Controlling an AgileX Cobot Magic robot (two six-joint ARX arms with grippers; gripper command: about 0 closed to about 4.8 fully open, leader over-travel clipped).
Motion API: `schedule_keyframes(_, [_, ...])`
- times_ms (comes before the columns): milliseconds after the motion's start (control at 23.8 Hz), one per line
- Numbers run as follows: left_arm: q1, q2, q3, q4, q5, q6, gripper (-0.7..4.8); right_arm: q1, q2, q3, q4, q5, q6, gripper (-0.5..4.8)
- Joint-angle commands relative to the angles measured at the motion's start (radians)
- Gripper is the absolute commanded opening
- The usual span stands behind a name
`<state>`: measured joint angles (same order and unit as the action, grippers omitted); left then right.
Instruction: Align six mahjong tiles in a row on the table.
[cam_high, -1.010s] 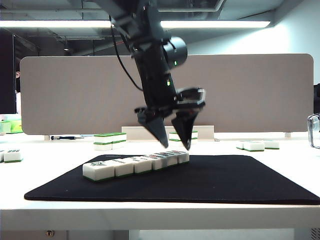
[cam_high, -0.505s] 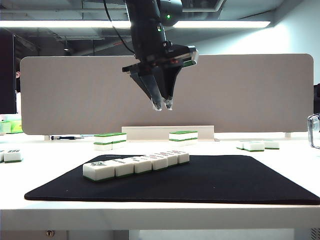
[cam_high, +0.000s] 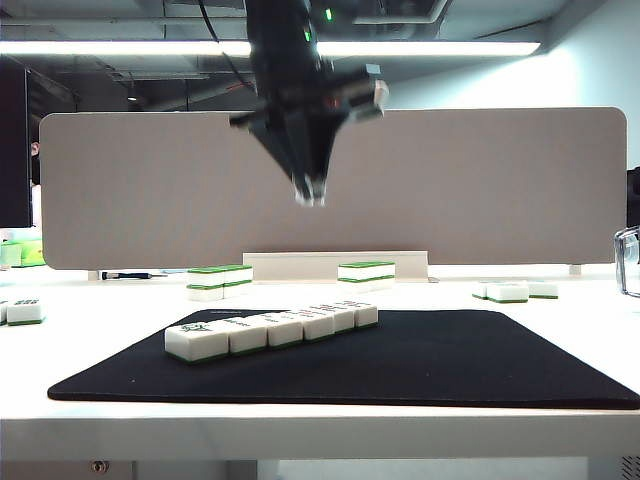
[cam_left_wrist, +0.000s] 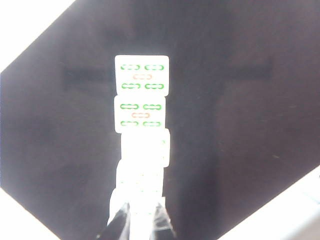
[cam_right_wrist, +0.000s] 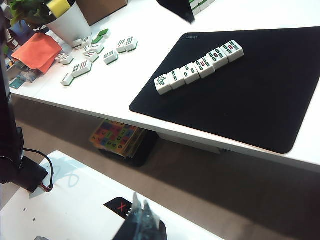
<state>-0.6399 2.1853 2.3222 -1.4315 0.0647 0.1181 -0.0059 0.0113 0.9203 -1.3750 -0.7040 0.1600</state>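
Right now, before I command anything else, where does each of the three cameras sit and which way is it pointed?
Exterior view: low at the table's front edge, looking level across the black mat to the grey divider; shows the left gripper raised, fingers together.
Left wrist view: looks straight down on the row of mahjong tiles; its own fingertips show.
Right wrist view: off the table's side, looking across at mat and row; the right gripper shows, shut.
All three share the tile row and mat.
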Motion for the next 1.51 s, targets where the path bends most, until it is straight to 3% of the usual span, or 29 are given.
schedule_keyframes(42, [-0.002,-0.08,0.006,-0.003,-0.001,-0.003,0.52,0.001,-0.012,0.004,0.01,-0.005,-0.003,-0.01])
schedule_keyframes(295, [-0.006,-0.201,0.006,-0.003,0.0,-0.003,0.52,0.001,-0.012,0.004,0.01,-0.005,-0.003,-0.01])
schedule_keyframes(589, [-0.008,-0.204,0.006,-0.003,0.003,-0.003,0.52,0.001,-0.012,0.004,0.01,-0.005,-0.003,-0.01])
schedule_keyframes(673, [-0.011,-0.204,0.006,-0.003,0.003,-0.048,0.52,0.001,-0.012,0.004,0.01,-0.005,-0.003,-0.01])
schedule_keyframes(1094, [-0.004,-0.204,0.003,0.02,-0.046,-0.029,0.52,0.001,-0.012,0.004,0.01,-0.005,-0.003,-0.01])
schedule_keyframes(1178, [-0.001,-0.208,-0.011,0.082,-0.054,-0.029,0.52,0.001,-0.012,0.004,0.01,-0.005,-0.003,-0.01])
schedule_keyframes(1262, [0.006,-0.266,-0.098,0.251,-0.078,-0.029,0.53,0.001,-0.012,0.004,0.01,-0.005,-0.003,-0.01])
schedule_keyframes(1431, [0.019,-0.494,-0.455,0.713,-0.11,-0.028,0.53,0.001,-0.012,0.004,0.01,-0.005,-0.003,-0.01])
schedule_keyframes(1515, [0.028,-0.568,-0.571,0.812,-0.131,-0.028,0.52,0.001,-0.012,0.004,0.01,-0.005,-0.003,-0.01])
